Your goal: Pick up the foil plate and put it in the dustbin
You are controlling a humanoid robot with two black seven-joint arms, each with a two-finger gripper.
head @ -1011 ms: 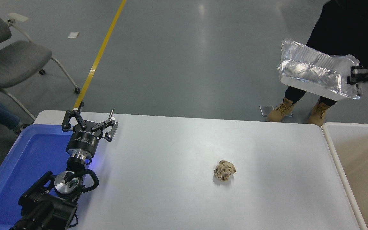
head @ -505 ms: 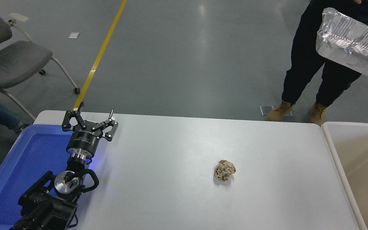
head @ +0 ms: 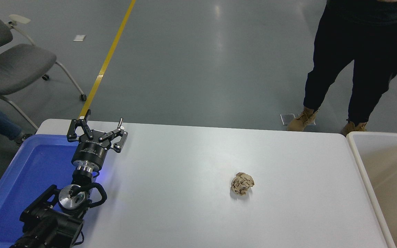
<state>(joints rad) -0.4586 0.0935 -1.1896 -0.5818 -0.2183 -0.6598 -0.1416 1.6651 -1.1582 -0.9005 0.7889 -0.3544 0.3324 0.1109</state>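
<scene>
The foil plate is out of view. The beige dustbin (head: 364, 172) stands at the table's right end, and what shows of its inside holds nothing. My left gripper (head: 103, 121) is parked open at the table's far left, beside the blue tray. My right arm and gripper are out of view.
A crumpled brown paper ball (head: 242, 183) lies on the white table (head: 184, 165), right of centre. A flat blue tray (head: 29, 172) sits at the left end. A person in dark trousers (head: 353, 69) stands beyond the far right corner. A grey chair (head: 9, 65) is at far left.
The foil plate was held up at the upper right with my right gripper at its edge, rose higher, and has now left the picture. The person has shifted stance. My left arm has not moved.
</scene>
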